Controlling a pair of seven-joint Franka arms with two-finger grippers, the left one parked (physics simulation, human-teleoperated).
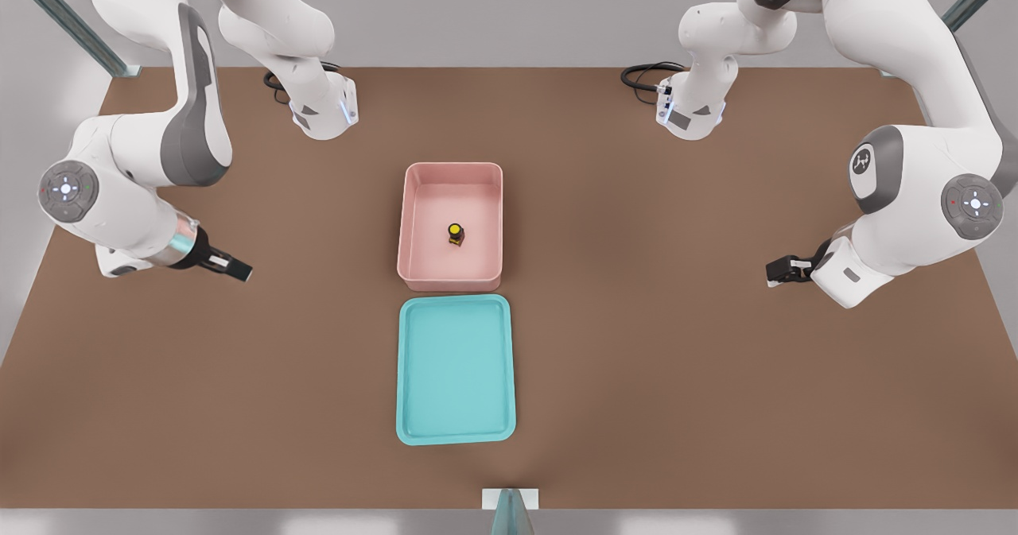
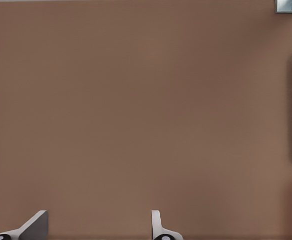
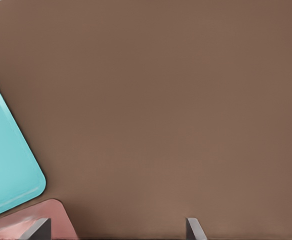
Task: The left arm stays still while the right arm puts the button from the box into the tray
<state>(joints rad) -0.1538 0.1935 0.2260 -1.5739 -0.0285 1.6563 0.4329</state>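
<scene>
My gripper [image 1: 238, 269]: it hangs over bare table on the front view's left, well apart from the box and level with the box's near end. It touches nothing.

My grip: spread wide and carrying nothing. In the right wrist view my two fingertips [image 3: 38, 229] stand far apart with brown table and a corner of the pink box between them.

My arm [image 1: 135, 193]: the right arm, bent at the elbow on the front view's left. The forearm slants down toward the middle of the table.

Button [image 1: 455, 234]: it stands upright on the floor of the box, yellow cap up. It is about midway between the side walls and a little nearer the near wall than the far one. It touches no wall and is well away from my gripper.

Box [image 1: 411, 225]: the pink bin sits at the middle of the table with its long side running far to near. It holds only the button. One rounded corner of it [image 3: 53, 217] shows in the right wrist view, close by one of my fingertips.

Tray [image 1: 455, 368]: the turquoise tray lies flat just on the near side of the box, lined up with it. A narrow strip of table shows between them. Its floor is bare. Part of it [image 3: 6, 165] also shows in the right wrist view, beside the box corner.

Table [image 1: 676, 376]: a plain brown top that carries the box and the tray along its middle line.
</scene>
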